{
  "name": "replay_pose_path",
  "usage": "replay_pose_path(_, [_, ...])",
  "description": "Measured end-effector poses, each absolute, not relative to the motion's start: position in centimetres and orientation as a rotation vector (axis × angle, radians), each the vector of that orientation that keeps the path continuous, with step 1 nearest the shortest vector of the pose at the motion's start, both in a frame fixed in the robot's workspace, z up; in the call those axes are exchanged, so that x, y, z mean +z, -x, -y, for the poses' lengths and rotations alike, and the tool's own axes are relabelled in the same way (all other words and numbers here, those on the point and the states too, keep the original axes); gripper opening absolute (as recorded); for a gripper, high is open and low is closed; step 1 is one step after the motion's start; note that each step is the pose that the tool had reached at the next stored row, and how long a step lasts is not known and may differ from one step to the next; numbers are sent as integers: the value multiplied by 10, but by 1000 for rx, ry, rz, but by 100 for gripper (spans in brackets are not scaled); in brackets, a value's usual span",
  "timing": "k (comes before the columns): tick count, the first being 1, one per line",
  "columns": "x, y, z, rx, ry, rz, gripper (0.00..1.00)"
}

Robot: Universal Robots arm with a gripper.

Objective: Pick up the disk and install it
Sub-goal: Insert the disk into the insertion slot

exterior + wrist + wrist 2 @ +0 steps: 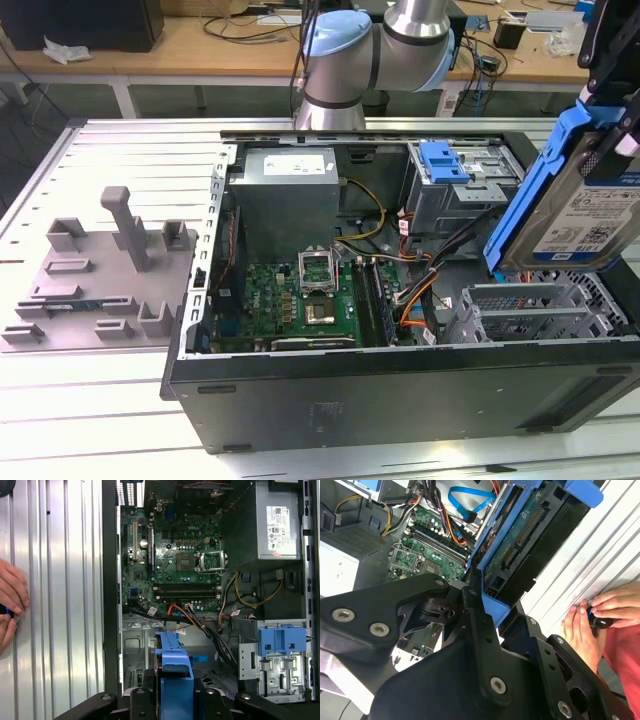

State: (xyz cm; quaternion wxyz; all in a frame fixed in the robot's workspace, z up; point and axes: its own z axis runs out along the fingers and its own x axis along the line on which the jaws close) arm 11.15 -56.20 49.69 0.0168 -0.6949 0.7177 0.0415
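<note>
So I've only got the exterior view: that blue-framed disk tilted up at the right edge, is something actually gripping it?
Observer: Yes. In the first wrist view the gripper is clamped on the blue carrier of the disk, one black finger on each side.
Operator: What's on the face turned away from me?
Observer: In the second wrist view, a green circuit board with rows of connector pins.
Operator: Is anybody close by?
Observer: Yes. A person's hands are over the ribbed table, just outside the case.
</note>
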Motion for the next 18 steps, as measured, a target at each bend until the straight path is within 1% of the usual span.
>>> replay_pose_path(18, [492, -113, 562, 127, 2172, -2221, 36])
